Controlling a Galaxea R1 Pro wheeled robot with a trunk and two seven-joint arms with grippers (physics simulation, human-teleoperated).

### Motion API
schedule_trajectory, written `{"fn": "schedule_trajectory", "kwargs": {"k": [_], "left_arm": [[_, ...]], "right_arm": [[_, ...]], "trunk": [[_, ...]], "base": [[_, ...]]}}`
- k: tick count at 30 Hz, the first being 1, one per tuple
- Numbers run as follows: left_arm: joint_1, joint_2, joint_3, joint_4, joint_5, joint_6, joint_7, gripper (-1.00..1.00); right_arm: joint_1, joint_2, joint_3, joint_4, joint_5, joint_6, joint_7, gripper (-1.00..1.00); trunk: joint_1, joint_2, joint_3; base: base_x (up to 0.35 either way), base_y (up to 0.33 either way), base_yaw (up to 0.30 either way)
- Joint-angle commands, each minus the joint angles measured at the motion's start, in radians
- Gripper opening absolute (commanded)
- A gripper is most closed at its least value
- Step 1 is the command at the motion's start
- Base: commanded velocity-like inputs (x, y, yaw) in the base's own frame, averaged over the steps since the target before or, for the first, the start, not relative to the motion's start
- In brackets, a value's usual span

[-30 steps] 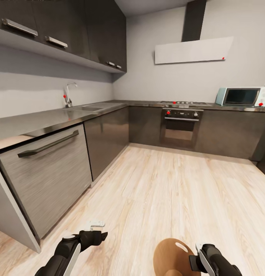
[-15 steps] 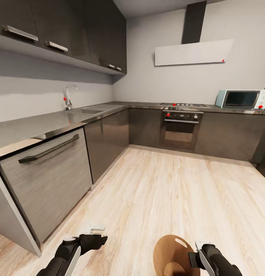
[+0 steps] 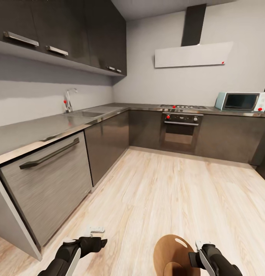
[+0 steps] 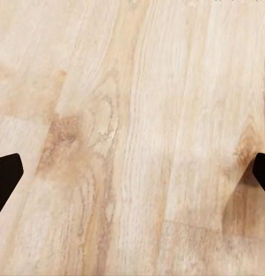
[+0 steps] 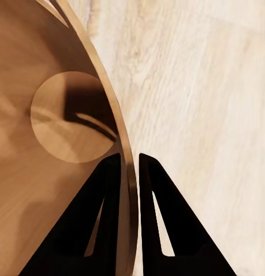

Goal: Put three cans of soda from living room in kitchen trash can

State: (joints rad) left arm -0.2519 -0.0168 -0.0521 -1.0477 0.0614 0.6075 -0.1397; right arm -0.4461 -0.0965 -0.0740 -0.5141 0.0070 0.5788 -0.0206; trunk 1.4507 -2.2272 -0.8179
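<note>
Room: the kitchen, with glossy black upper cabinets [image 3: 67,28] along the left wall and dark lower cabinets [image 3: 107,143] beneath a steel-grey countertop [image 3: 40,128].
Left run: a brushed-grey dishwasher front with a long dark bar handle [image 3: 48,180], then a sink with a curved chrome tap [image 3: 69,100] set into the countertop.
Far wall: a black built-in oven with silver knobs [image 3: 181,128] under a gas hob, a slanted white extractor hood with a dark chimney [image 3: 193,53] above it, and a pale blue microwave [image 3: 241,101] on the counter to the right.
Floor: pale wood-plank floor [image 3: 167,191], open across the middle of the room.
Bin: the small glossy copper-brown round trash can with an oval handle cutout near its rim [image 3: 172,255] sits low in the head view, right beside the right arm; no orange cans can be seen inside it from here.
Right gripper: the black two-fingered right gripper [image 5: 129,172] is pinching the trash can's thin curved wall [image 5: 118,126], one finger inside the bin and one outside, almost pressed together on the rim.
Left gripper: the black left gripper [image 3: 97,242] hangs low over the floor with nothing in it; in the left wrist view its two dark fingertips [image 4: 6,175] sit far out at opposite edges, spread wide over bare planks.
</note>
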Motion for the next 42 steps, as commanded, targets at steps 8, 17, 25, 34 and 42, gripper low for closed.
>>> {"fn": "schedule_trajectory", "kwargs": {"k": [8,17,25,34,42], "left_arm": [[0.000,0.000,0.000,0.003,-0.001,-0.001,0.002,1.00],[-0.001,0.000,0.000,0.006,-0.003,-0.002,0.003,1.00],[-0.001,-0.001,0.000,0.050,-0.003,-0.033,0.008,1.00],[-0.001,-0.002,0.002,0.076,0.001,-0.053,0.009,1.00],[-0.001,0.000,0.003,0.078,0.004,-0.054,0.009,1.00]], "right_arm": [[0.000,0.003,0.002,-0.011,-0.008,-0.001,0.005,-1.00],[-0.002,0.014,0.002,-0.153,-0.009,0.036,0.000,-1.00],[-0.083,0.034,0.006,-0.391,0.004,0.341,-0.011,-1.00],[-0.121,0.019,0.006,-0.446,0.006,0.411,-0.011,-1.00],[-0.121,0.011,0.008,-0.452,0.007,0.440,-0.009,-1.00]], "trunk": [[-0.031,0.056,0.025],[-0.065,0.119,0.053],[-0.096,0.175,0.078],[-0.131,0.238,0.107],[-0.161,0.294,0.132]], "base": [[0.000,0.000,0.000],[0.000,0.000,0.000],[0.000,0.000,0.000],[0.000,0.000,0.000],[0.000,0.000,-0.162]]}}
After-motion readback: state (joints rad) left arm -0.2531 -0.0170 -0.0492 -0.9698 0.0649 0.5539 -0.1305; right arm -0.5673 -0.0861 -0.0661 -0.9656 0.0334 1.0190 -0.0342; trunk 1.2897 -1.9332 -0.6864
